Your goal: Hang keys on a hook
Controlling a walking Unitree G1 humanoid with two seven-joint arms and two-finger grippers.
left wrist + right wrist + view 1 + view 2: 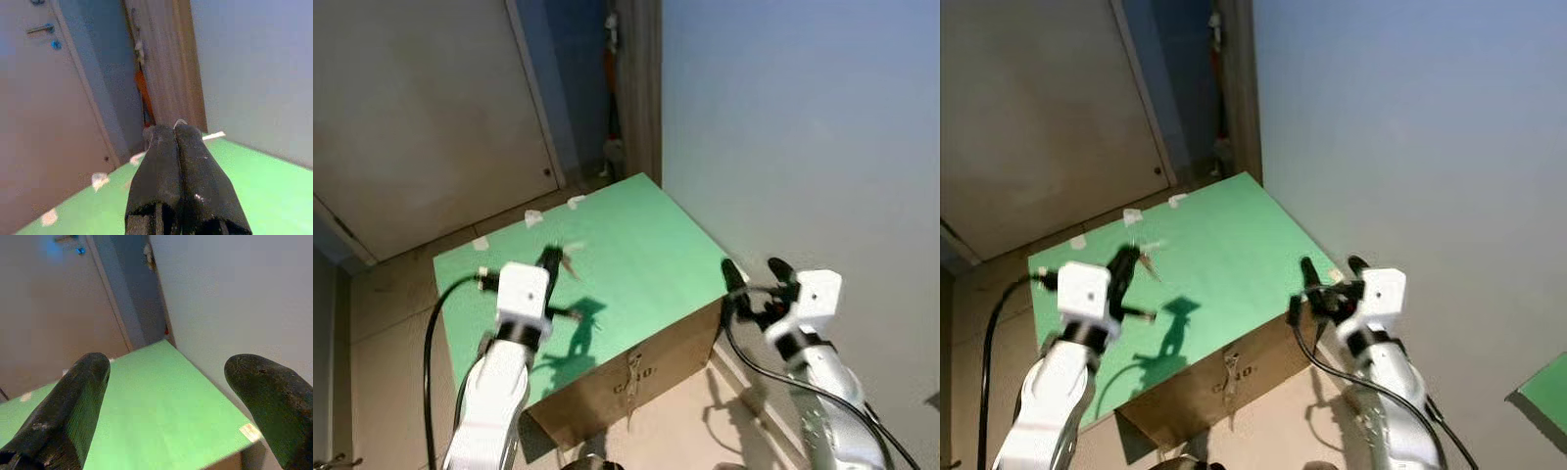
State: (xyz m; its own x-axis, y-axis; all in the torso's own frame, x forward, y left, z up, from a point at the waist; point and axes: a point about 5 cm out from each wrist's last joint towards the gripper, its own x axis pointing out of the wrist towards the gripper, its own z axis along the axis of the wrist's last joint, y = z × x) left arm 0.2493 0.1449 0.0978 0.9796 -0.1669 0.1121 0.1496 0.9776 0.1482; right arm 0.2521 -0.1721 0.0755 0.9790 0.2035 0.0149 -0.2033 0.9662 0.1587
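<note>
Cardboard box (636,377) with a green top (636,245) sits on the floor, close to a pale wall (803,127). In the left eye view the left gripper (551,259) is held above the green top. Its two black fingers are pressed together, and small thin keys (570,257) stick out from the tips. They are blurry, so their shape is hard to make out. A dark shadow of the arm lies on the green below. The right gripper (752,276) is up by the box's near right corner. Its fingers are spread apart and hold nothing. A big grey door (421,117) stands behind the box.

The right eye view shows the same scene, with bits of white tape (1132,216) on the far edge of the green top.

In the left wrist view the two fingers (161,166) are closed tight, and a small pale bit of something peeks out at their tips. A door handle (40,29) is on the grey door.

In the right wrist view the two fingers (73,406) are wide apart with the green top showing between them.
</note>
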